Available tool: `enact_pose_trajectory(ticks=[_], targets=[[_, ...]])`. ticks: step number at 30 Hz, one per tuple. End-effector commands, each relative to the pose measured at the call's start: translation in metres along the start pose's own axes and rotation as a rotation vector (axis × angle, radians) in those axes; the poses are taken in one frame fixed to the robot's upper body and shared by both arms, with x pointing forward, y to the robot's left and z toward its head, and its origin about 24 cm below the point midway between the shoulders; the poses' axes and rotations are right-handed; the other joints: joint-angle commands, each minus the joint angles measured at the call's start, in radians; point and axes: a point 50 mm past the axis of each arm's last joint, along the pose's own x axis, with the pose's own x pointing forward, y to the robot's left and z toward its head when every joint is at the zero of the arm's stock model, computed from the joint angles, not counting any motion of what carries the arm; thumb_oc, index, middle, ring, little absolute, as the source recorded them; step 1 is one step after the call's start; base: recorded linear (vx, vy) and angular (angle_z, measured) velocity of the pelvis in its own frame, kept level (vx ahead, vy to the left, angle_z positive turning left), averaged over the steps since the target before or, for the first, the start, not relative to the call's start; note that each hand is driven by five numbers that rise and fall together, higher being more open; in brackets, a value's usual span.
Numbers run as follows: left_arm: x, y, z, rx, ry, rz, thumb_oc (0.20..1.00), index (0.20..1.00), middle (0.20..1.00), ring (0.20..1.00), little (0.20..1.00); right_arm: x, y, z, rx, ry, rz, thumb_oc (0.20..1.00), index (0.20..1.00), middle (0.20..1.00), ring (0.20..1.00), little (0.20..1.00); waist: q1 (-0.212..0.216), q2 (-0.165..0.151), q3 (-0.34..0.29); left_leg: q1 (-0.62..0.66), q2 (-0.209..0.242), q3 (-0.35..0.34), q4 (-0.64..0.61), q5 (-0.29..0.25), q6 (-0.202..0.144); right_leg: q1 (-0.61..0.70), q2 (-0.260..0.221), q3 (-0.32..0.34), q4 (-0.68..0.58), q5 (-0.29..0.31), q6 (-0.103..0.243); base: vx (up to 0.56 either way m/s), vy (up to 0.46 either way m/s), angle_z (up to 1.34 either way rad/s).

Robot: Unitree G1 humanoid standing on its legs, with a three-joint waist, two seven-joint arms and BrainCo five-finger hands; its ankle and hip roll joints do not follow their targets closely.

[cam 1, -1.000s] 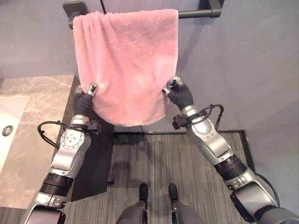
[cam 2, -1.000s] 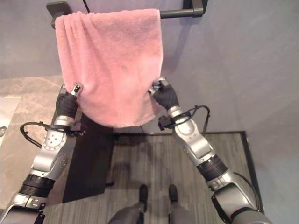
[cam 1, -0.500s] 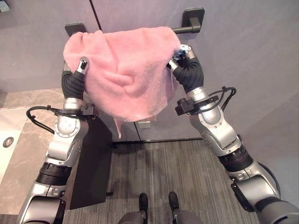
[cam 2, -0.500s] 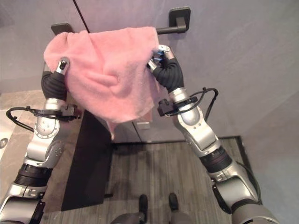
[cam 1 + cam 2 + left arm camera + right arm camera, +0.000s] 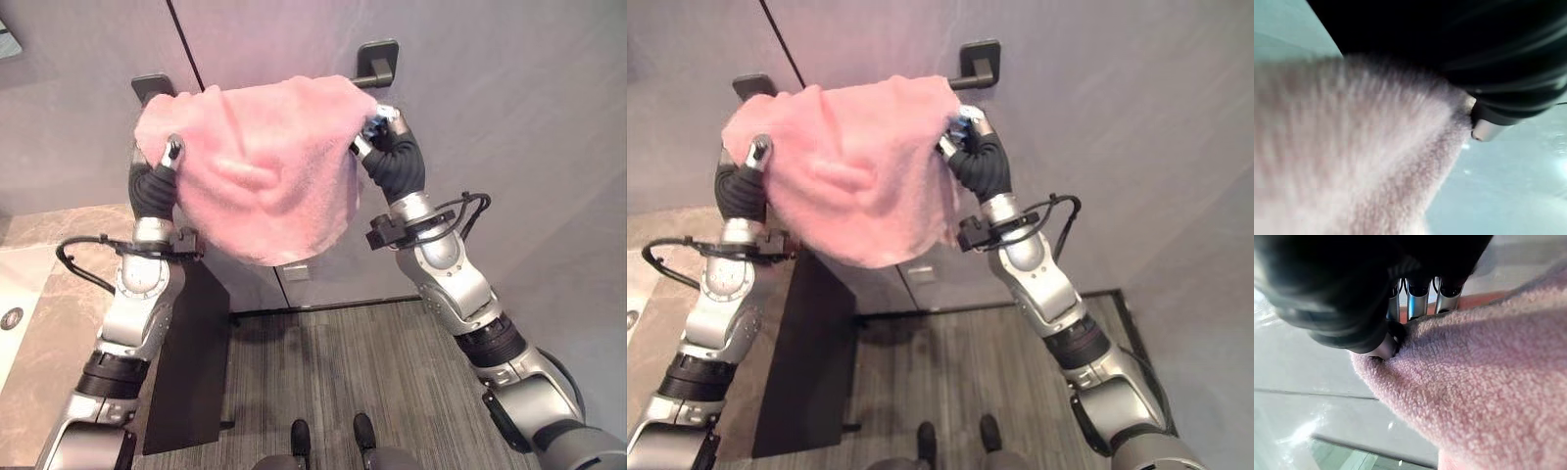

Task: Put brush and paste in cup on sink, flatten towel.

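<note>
— Where's your towel?

— The pink towel [image 5: 260, 166] hangs bunched over the dark wall rail [image 5: 367, 70], covering all but the rail's right end and its left bracket.

— And the hands?

— Your left hand [image 5: 170, 155] is up at the towel's left edge, with cloth draped over it (you can't tell how its fingers are set). Your right hand [image 5: 967, 129] is at the towel's right edge, its fingers [image 5: 1415, 291] curled and the thumb pinching the cloth against them.
</note>
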Motion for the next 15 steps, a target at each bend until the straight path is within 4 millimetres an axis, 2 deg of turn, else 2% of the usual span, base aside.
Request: enact_pose_trajectory(ticks=[1, 4, 15], targets=[[0.001, 0.010, 0.004, 0.047, -0.028, 0.005, 0.200, 0.200, 0.200, 0.200, 0.200, 0.002, 0.006, 0.006, 0.097, -0.058, -0.002, 0.200, 0.200, 0.200, 0.200, 0.200, 0.010, -0.054, -0.096, 0.034, 0.000, 0.001, 0.004, -0.068, -0.014, 0.021, -0.096, 0.028, -0.002, -0.058, 0.084, 0.00, 0.000, 0.00], [-0.014, 0.014, -0.013, 0.033, 0.054, 0.028, 0.200, 0.200, 0.200, 0.200, 0.200, -0.007, 0.003, -0.007, 0.104, 0.009, -0.017, 0.200, 0.200, 0.200, 0.200, 0.200, 0.015, -0.054, -0.093, 0.034, -0.001, -0.001, 0.004, -0.067, -0.013, 0.023, -0.096, 0.022, -0.002, -0.061, 0.082, 0.00, 0.000, 0.00], [-0.042, 0.030, -0.043, 0.050, 0.216, 0.105, 0.200, 0.200, 0.200, 0.200, 0.200, -0.023, 0.000, -0.043, 0.127, 0.187, -0.049, 0.200, 0.200, 0.200, 0.200, 0.200, 0.029, -0.058, -0.086, 0.032, -0.001, -0.011, 0.004, -0.067, -0.012, 0.027, -0.097, 0.011, -0.002, -0.066, 0.079, 0.00, 0.000, 0.00]])
